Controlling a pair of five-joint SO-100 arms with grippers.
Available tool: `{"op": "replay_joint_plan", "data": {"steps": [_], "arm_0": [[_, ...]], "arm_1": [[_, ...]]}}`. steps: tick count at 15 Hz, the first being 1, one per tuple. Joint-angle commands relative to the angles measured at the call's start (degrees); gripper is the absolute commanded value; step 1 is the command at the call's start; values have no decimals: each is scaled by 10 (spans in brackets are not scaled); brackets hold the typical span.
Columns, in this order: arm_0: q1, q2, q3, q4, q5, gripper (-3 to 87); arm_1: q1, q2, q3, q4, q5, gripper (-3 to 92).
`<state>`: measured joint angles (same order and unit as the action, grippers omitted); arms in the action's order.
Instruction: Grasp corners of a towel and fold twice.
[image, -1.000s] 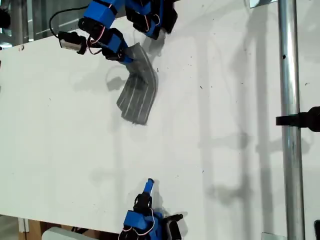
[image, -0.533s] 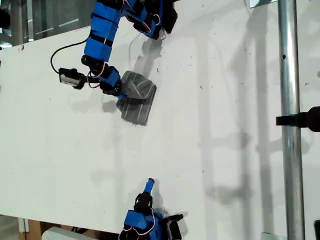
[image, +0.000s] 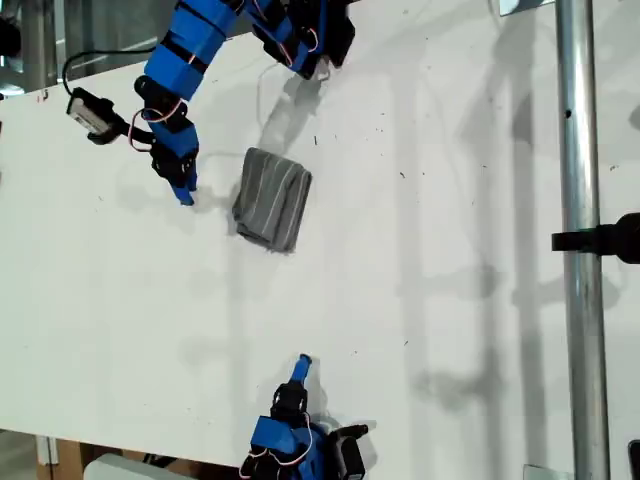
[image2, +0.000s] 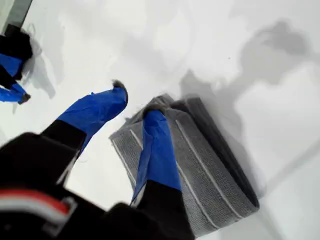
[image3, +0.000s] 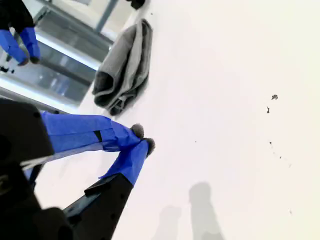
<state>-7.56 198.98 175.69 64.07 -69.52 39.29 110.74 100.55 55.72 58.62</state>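
The towel (image: 272, 198) lay folded on the white table (image: 420, 300). My first gripper (image: 184, 188) hung beside it, jaws apart and empty; my second gripper (image: 299, 368), jaws together, waited well apart. Best lift clear without snagging the folds.

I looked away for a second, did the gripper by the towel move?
Yes. My first gripper let go and swung toward the exterior view's left, away from the towel, which now lies folded on the table. The steel pole stays fixed.

My first gripper (image2: 134, 102) hangs with fingers parted; my second gripper's (image3: 142, 138) fingers touch.
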Motion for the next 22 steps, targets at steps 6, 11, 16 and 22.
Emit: {"op": "replay_joint_plan", "data": {"steps": [6, 11, 16, 22], "arm_0": [[2, 4, 29, 5, -15, 38], [1, 3, 30, 98, -109, 106], [14, 3, 30, 98, 154, 104], [12, 3, 30, 98, 152, 104]], "arm_1": [[-106, 708, 499, 188, 92, -3], [-153, 773, 652, 268, 253, 0], [-311, 774, 650, 282, 272, 144], [-334, 774, 650, 282, 272, 144]]}}
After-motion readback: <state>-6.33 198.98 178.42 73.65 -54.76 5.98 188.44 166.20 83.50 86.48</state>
